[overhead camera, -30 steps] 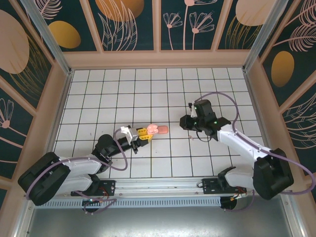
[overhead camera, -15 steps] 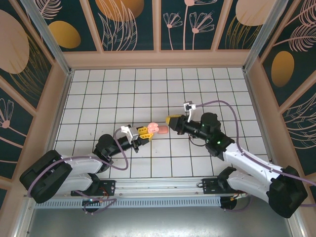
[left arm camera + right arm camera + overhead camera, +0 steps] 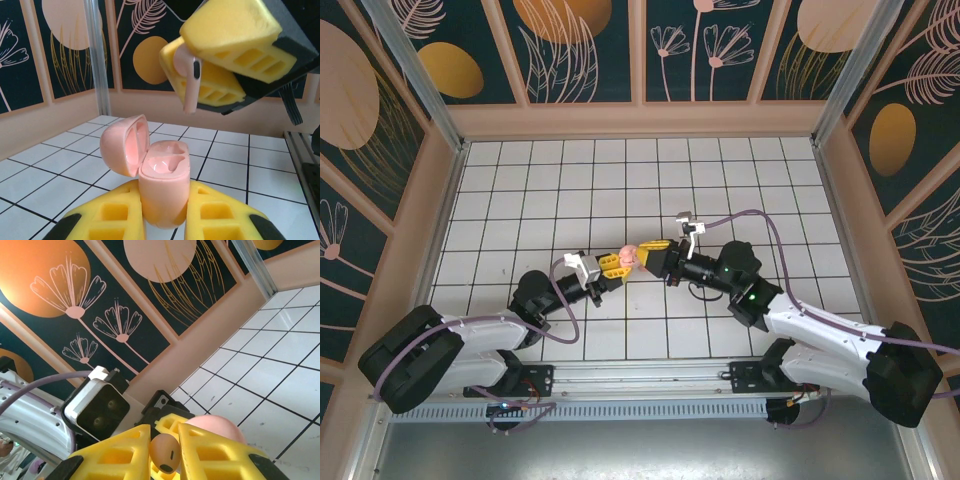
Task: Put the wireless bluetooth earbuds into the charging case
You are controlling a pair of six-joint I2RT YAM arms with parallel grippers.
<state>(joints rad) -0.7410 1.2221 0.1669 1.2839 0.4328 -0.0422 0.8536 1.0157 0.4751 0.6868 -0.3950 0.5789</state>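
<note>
Left gripper [image 3: 162, 212] narrow, yellow fingers clamped on the lower body of the pale pink charging case [image 3: 164, 192]. The case stands upright between them with its hinged lid [image 3: 122, 145] open to the left in the left wrist view and the moulded wells exposed. Right gripper [image 3: 220, 55] is pinched on a salmon-pink earbud [image 3: 189, 82], stem hanging down out of the pads. The earbud sits above the open case, a little to its right, apart from it. Overhead, the two grippers face nose to nose over the white tiled surface [image 3: 520, 180], with the case just ahead of the left gripper. Right wrist view: the earbud head is wedged between the yellow fingers, the pink case just beyond.
</note>
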